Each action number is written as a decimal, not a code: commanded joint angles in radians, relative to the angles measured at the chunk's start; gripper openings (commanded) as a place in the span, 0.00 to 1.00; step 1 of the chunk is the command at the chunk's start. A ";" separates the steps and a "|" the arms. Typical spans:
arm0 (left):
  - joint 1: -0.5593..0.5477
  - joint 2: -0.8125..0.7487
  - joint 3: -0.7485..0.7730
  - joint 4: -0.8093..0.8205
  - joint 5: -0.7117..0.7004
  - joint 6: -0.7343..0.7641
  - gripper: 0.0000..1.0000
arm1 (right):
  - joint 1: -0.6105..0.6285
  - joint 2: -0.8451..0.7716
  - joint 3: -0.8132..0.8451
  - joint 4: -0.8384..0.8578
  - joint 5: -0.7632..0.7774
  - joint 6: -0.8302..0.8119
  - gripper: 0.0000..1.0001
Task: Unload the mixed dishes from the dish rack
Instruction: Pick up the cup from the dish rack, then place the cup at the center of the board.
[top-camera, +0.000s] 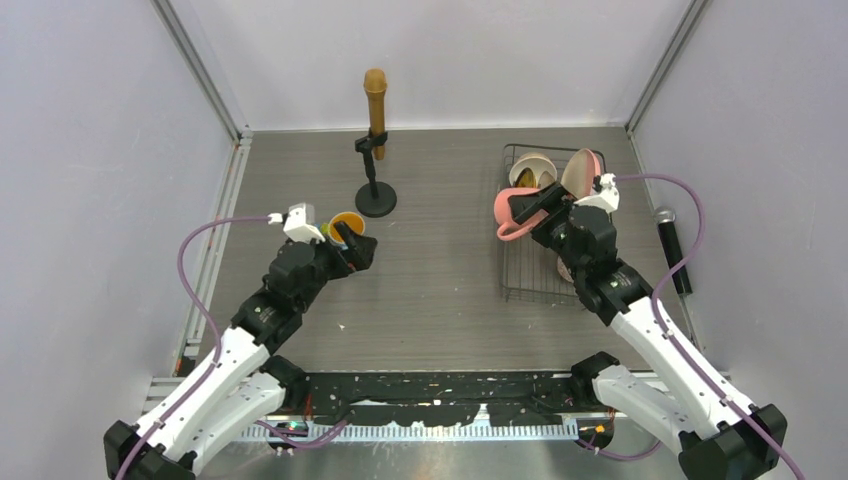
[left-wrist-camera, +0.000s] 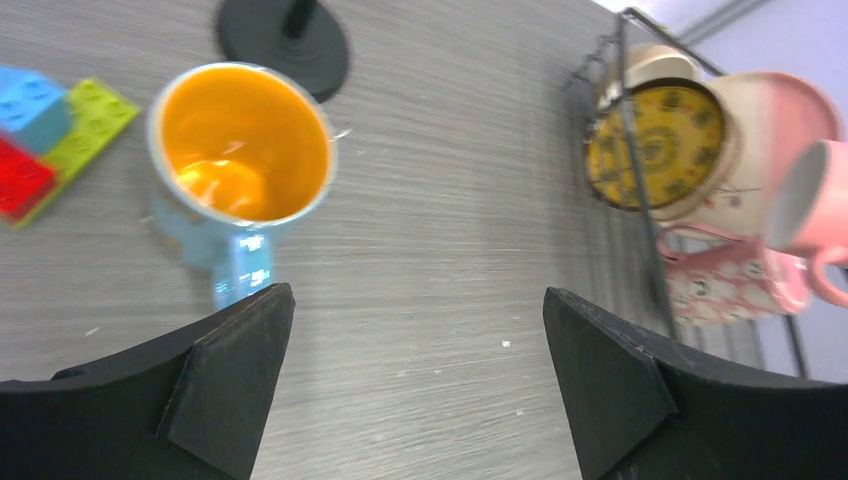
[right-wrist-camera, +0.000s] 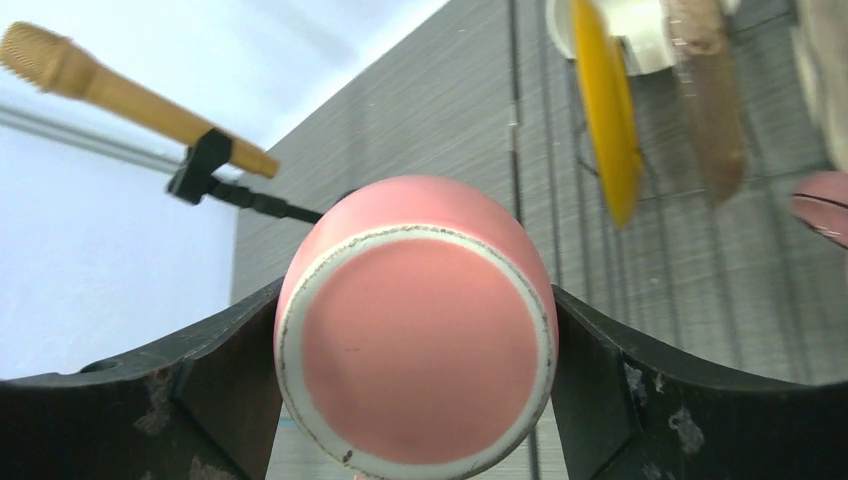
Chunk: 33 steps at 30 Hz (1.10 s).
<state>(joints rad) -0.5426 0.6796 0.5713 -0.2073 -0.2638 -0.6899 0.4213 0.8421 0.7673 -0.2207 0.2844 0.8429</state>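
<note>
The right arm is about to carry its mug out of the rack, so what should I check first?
1. Hold of right gripper on pink mug: ok, clamped on both sides.
2. Mug clear of dish rack wires: cannot tell.
3. State of left gripper: ok, open and empty.
4. Upright orange mug on table, free of gripper: ok.
5. Bare table between rack and orange mug: ok.
6. Steadiness of yellow plate on edge in rack: cannot tell.
</note>
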 joint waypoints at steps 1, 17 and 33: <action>0.003 0.040 -0.033 0.277 0.245 -0.108 1.00 | 0.016 -0.005 -0.026 0.366 -0.114 0.020 0.37; -0.022 0.531 -0.017 1.138 0.775 -0.535 0.96 | 0.261 0.140 -0.172 0.959 0.029 0.002 0.34; -0.047 0.643 -0.006 1.296 0.770 -0.589 0.84 | 0.427 0.330 -0.150 1.180 0.158 0.024 0.35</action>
<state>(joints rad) -0.5880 1.3113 0.5385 1.0065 0.4889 -1.2686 0.8272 1.1633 0.5743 0.7238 0.3969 0.8658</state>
